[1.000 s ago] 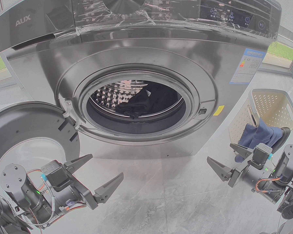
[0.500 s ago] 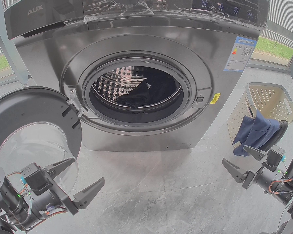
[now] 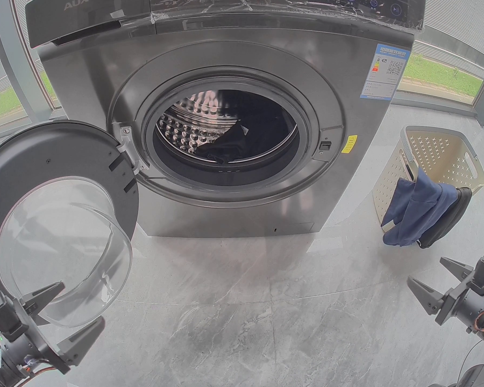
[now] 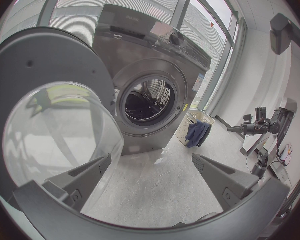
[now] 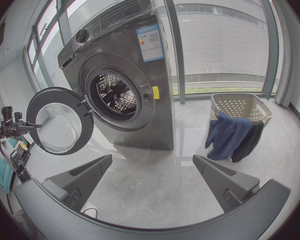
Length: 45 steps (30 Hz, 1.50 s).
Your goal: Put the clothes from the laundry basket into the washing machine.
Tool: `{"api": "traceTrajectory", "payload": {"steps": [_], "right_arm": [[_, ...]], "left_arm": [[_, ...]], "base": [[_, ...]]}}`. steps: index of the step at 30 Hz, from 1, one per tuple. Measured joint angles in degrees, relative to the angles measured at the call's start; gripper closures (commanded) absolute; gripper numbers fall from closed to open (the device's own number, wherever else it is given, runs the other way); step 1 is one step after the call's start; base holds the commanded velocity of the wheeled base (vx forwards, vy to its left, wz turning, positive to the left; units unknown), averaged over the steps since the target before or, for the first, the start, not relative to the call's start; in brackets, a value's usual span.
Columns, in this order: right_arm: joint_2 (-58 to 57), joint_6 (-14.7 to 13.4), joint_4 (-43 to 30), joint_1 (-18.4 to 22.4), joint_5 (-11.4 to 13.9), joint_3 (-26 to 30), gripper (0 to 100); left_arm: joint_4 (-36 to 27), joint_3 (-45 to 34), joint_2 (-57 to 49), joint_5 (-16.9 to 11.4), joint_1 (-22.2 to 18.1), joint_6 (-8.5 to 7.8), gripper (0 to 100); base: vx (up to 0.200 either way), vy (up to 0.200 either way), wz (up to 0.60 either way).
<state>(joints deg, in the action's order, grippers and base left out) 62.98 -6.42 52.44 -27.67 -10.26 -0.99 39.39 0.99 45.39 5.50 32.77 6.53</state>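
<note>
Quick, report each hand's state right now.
Left hand: open, holding nothing.
Right hand: open, holding nothing.

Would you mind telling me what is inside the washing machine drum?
A dark garment lies in the drum, whose studded metal wall shows beside it. Anything beneath the garment is hidden.

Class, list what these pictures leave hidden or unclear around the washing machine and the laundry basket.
- Head view: bottom of the cream perforated plastic laundry basket, covered by the navy-blue garment and black garment draped over its rim.
- Head view: dark clothing in the steel drum; shadow hides how many pieces.
- Head view: left hand, wrist cut off by the lower edge.
- Left wrist view: control panel symbols, too small.
</note>
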Motion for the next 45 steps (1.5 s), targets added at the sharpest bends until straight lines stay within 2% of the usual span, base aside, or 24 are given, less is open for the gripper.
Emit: {"api": "traceTrajectory", "payload": {"steps": [3,9,15,20,23,27,29,32,34,36,39,41,43,45], "right_arm": [[-7.9,0.2,-10.3,2.6,-0.2,0.0,0],[-23.1,1.2,-25.6,8.5,0.4,0.0,0],[-40.8,2.2,-41.3,16.5,3.2,0.0,0],[-52.5,2.7,-49.8,24.2,5.8,0.0,0],[-57.1,3.0,-51.1,27.1,6.4,0.0,0],[-59.8,4.4,-52.1,27.9,7.4,0.0,0],[-60.6,5.1,-52.3,28.1,8.0,0.0,0],[-61.4,5.7,-52.4,28.1,8.7,0.0,0],[-61.7,6.1,-52.4,28.1,9.4,0.0,0],[-61.9,6.6,-52.5,28.1,10.2,0.0,0],[-62.1,7.0,-52.4,28.0,11.0,0.0,0],[-62.2,7.1,-52.4,28.0,11.2,0.0,0],[-62.2,7.2,-52.4,28.0,11.4,0.0,0],[-62.3,7.3,-52.4,28.0,11.5,0.0,0]], "left_arm": [[-7.2,0.0,-8.1,-1.7,-3.0,0.17,0],[-18.9,0.0,-20.7,-4.5,-8.4,0.35,0],[-27.2,0.0,-30.7,-6.4,-14.8,0.44,0],[-31.9,0.0,-35.4,-7.6,-21.2,-0.44,0],[-33.8,0.0,-37.8,-10.4,-26.5,-1.5,0],[-35.5,0.0,-40.5,-13.3,-31.7,-2.44,0],[-36.0,0.0,-41.6,-12.8,-32.7,-2.73,0],[-36.5,0.0,-42.9,-9.6,-32.9,-3.3,0],[-36.5,0.0,-43.5,-8.5,-32.8,-3.91,0],[-36.6,0.0,-43.9,-9.4,-32.7,-4.29,0],[-36.7,0.0,-44.3,-12.6,-32.6,-4.35,0],[-37.1,0.0,-44.4,-12.8,-32.6,-4.57,0],[-38.0,0.0,-44.5,-11.1,-32.6,-4.86,0],[-39.1,0.0,-44.6,-7.7,-32.6,-5.19,0]], "base": [[0.0,-0.067,0.0],[0.0,-0.2,0.0],[0.0,-0.167,0.0],[0.0,0.0,0.0],[0.0,0.0,0.0],[0.0,0.0,0.0],[0.0,0.0,0.0],[0.0,0.0,0.0],[0.0,0.0,0.0],[0.0,0.0,0.0],[0.0,0.0,0.0],[0.0,0.0,0.0],[0.0,0.0,0.0],[0.0,0.0,0.0]]}}
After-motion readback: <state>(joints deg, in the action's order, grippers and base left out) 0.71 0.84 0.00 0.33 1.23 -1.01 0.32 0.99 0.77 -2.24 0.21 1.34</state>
